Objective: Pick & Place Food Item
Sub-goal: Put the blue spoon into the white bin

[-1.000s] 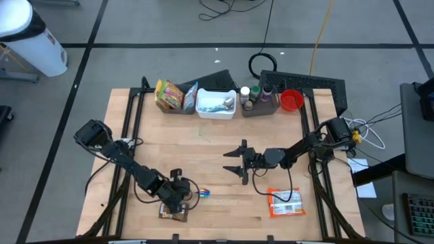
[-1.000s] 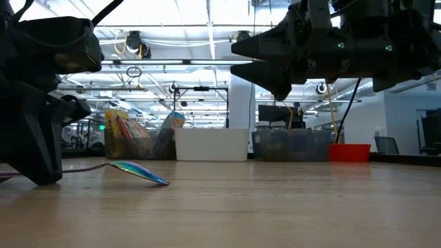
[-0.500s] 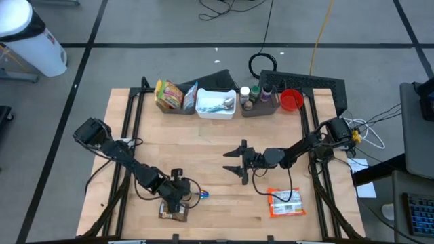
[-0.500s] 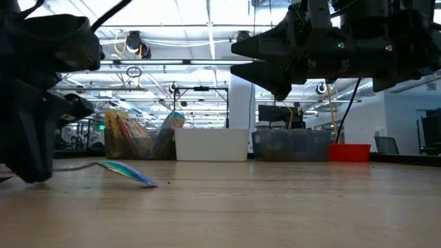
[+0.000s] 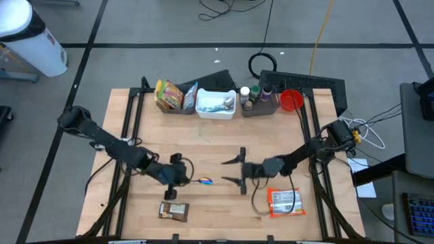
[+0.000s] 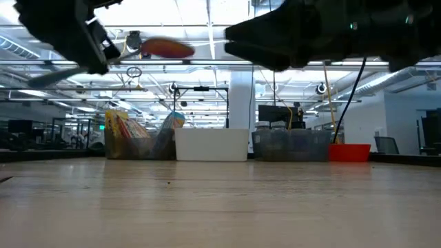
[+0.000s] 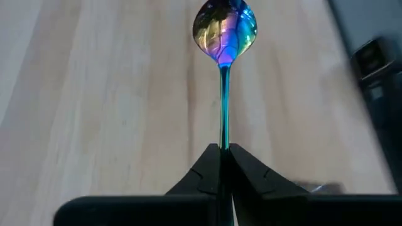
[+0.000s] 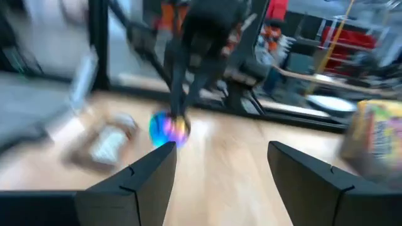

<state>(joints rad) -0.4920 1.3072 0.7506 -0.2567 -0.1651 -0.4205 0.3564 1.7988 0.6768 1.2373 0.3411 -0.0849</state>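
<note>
A: Holding the iridescent spoon (image 7: pixel 224 28) by the middle of its handle, the left end effector (image 5: pixel 179 177) is pressed together on it, so that the bowl is kept out in front and clear of the fingers. The spoon is carried above the surface (image 5: pixel 203 142), not resting on it; in the low view it is seen well up in the air.

B: And the right end effector (image 5: pixel 232 171)?

A: It is held spread, fingers wide apart with nothing between them, hovering near the middle of the surface and turned toward the spoon. A handover or a waiting posture may be meant; which one cannot be told.

B: Where are the food items?

A: A brown snack bar (image 5: pixel 172 211) is left lying near the front edge, just in front of the left arm. An orange packet (image 5: pixel 285 202) lies flat at the front right. More packets are kept in the bin (image 5: pixel 173 107) at the back edge, beside the white tray (image 5: pixel 215 112).
</note>
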